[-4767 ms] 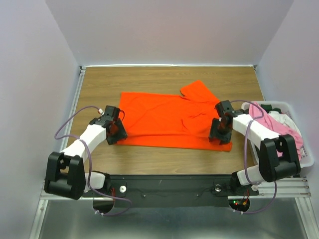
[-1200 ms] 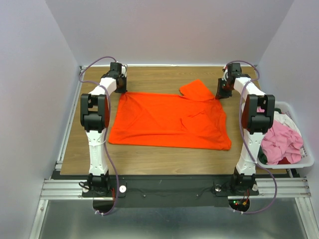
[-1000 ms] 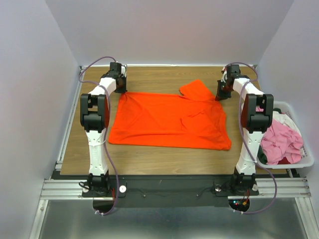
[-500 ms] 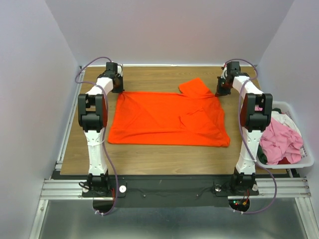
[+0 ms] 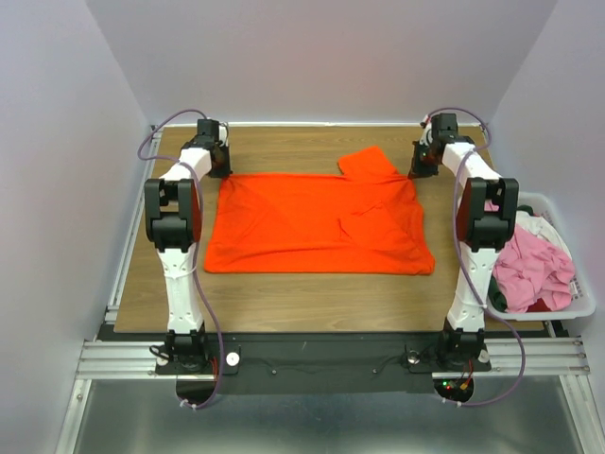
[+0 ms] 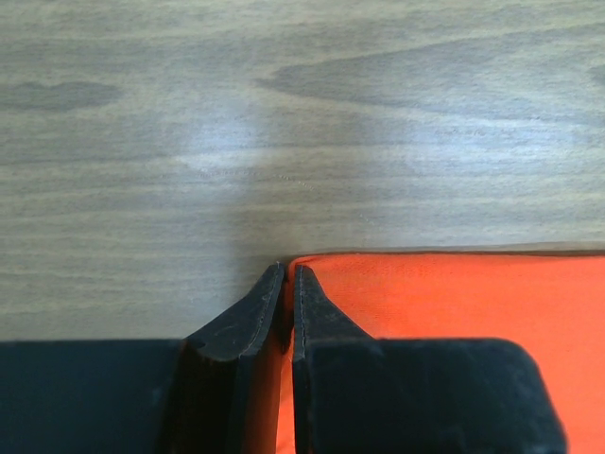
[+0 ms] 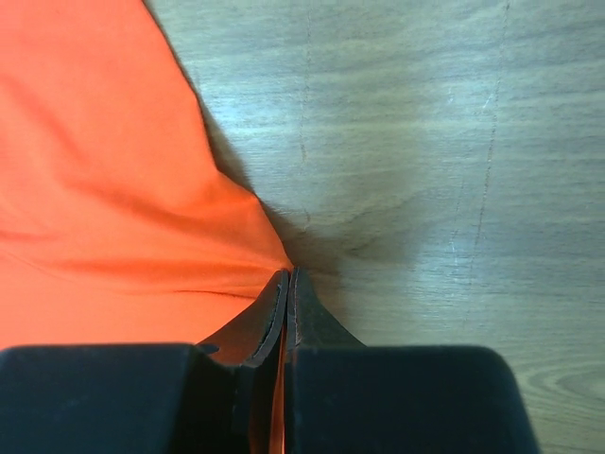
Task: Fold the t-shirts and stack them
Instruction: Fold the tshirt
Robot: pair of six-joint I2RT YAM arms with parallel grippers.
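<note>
A bright orange t-shirt (image 5: pixel 317 223) lies spread flat on the wooden table, one sleeve folded up at its far edge. My left gripper (image 5: pixel 219 168) is at the shirt's far left corner, shut on the orange cloth (image 6: pixel 444 298), which shows between its fingers. Over at the far right corner, my right gripper (image 5: pixel 417 171) is shut on the orange cloth (image 7: pixel 123 189) too, which bunches into its fingertips. More t-shirts, pink (image 5: pixel 531 267) and white (image 5: pixel 543 227), lie heaped in the white bin.
The white plastic bin (image 5: pixel 581 305) stands at the table's right edge, beside the right arm. Both arms stretch far along the table's left and right sides. Bare wood shows (image 5: pixel 312 301) in front of the shirt.
Both grippers have moved toward the back of the table, to the shirt's far edge. The right gripper has closed on its corner.
</note>
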